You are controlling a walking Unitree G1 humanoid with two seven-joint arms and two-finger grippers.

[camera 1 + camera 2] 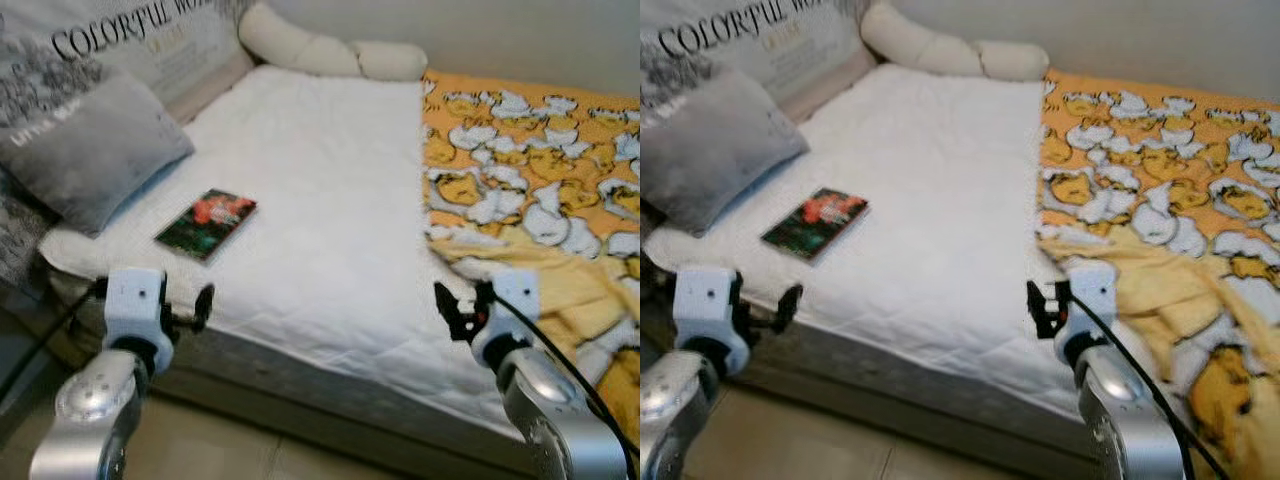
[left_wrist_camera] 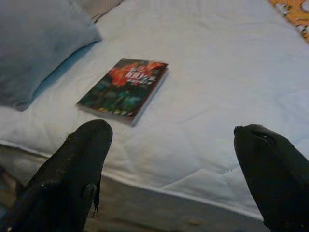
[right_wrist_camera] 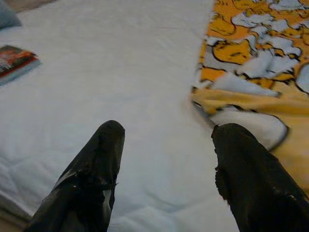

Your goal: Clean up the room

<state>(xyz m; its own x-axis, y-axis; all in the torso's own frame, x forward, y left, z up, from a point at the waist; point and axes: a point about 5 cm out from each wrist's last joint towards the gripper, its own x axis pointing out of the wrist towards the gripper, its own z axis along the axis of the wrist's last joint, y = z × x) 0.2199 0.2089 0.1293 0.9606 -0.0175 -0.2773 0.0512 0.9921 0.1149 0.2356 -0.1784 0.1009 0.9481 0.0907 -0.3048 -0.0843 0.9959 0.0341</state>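
— Hovering at the mattress's near edge, the left gripper [image 2: 171,140] has its fingers spread wide, nothing between them; where's the book?
— The book [image 1: 206,223] lies flat at about twelve o'clock from that gripper, well apart: dark green cover with a red-orange patch and pale lettering too blurred to read
— And the right gripper [image 3: 166,145]?
— Spread too and empty, over the white quilt [image 1: 320,190], with the folded edge of the orange duck-print blanket [image 1: 530,190] at its one o'clock
— Around them?
— A grey pillow [image 1: 85,150] sits at ten o'clock from the book, a printed cushion [image 1: 140,40] behind it, a cream bolster [image 1: 330,50] by the wall, beige floor [image 1: 220,450] below
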